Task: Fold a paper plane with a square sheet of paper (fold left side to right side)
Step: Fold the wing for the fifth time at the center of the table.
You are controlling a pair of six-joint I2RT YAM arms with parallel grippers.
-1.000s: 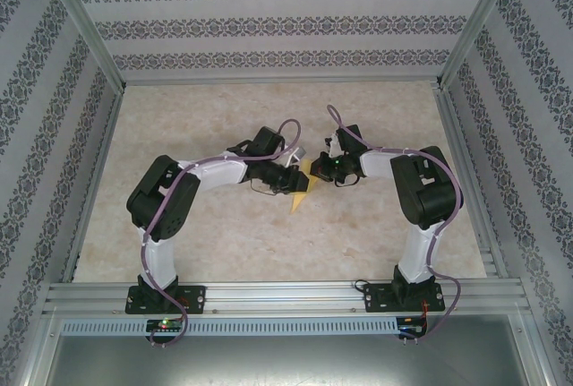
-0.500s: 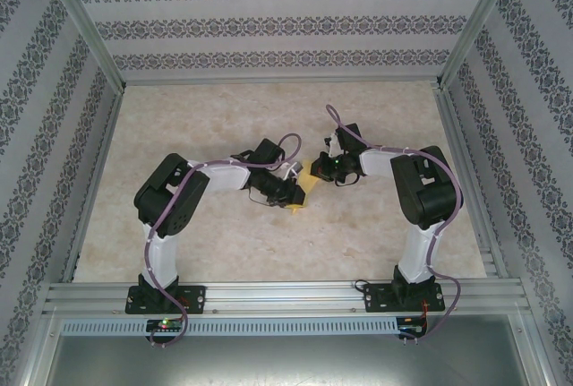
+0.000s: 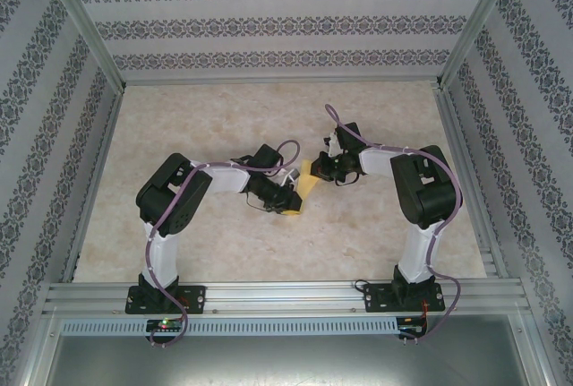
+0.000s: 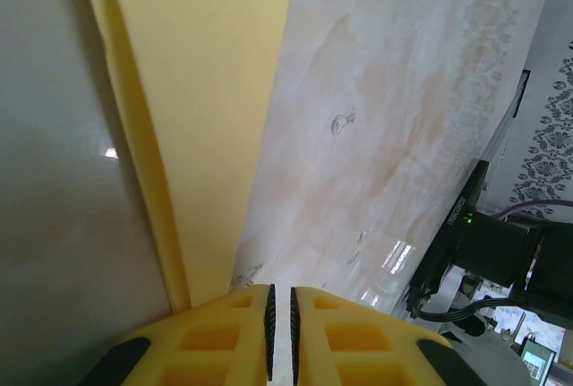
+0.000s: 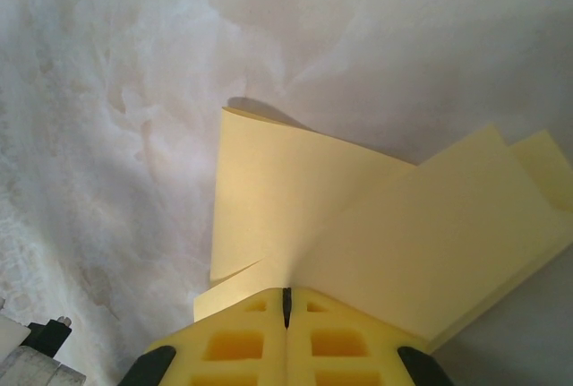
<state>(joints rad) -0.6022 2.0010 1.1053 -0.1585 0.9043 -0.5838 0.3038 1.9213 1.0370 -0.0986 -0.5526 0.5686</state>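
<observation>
The yellow paper (image 3: 307,185) lies folded on the table between the two arms. In the right wrist view the paper (image 5: 358,216) rises in several folded layers from my right gripper (image 5: 286,295), which is shut on its near edge. My right gripper (image 3: 320,169) sits at the paper's far right end. In the left wrist view the paper (image 4: 206,90) runs as a long creased strip to the left of my left gripper (image 4: 280,301). Its jaws stand almost together with only a thin slit and nothing between them. My left gripper (image 3: 290,201) is low at the paper's near end.
The marbled tabletop (image 3: 224,126) is ringed by an aluminium frame (image 3: 269,292) and patterned walls. The right arm's black base and cables (image 4: 501,261) show beyond the left fingers.
My left gripper has slid toward the near edge along the paper, and the paper's pointed near tip is now covered by it. The right gripper has stayed in place.
</observation>
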